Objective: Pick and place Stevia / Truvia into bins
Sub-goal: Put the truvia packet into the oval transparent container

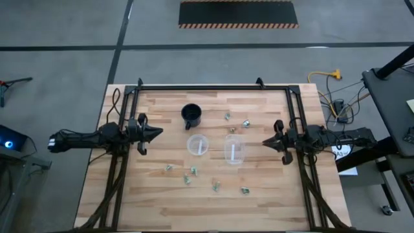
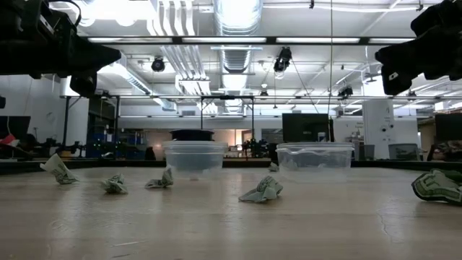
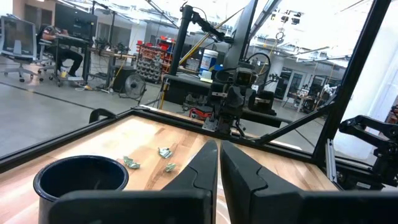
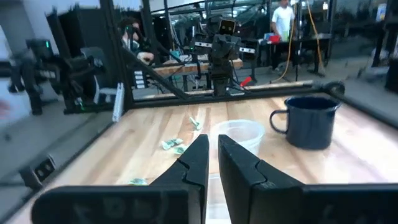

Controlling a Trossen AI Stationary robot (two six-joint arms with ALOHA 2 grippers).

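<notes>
Presently the left gripper [image 1: 157, 133] is held above the table's left edge, its fingers [image 3: 202, 167] pressed together, and nothing is pinched or touched. Opposite it, the right gripper [image 1: 266, 142] is held above the right edge, its fingers [image 4: 198, 163] drawn nearly together and empty.

Between the two grippers, at the middle of the table [image 1: 129, 200], the two bins are found: one clear cup [image 1: 198, 145] nearer the left gripper and a second clear cup [image 1: 233, 149] just beside it, nearer the right gripper. A black mug [image 1: 191, 115] is seen toward the far edge, close behind the first cup.

The Stevia packets lie loose on the wood, outside the cups. Three [image 1: 228, 117] are scattered toward the far edge, beyond the second cup. The others [image 1: 187, 176] are strewn toward the near edge, in front of both cups, crumpled and apart from one another.
</notes>
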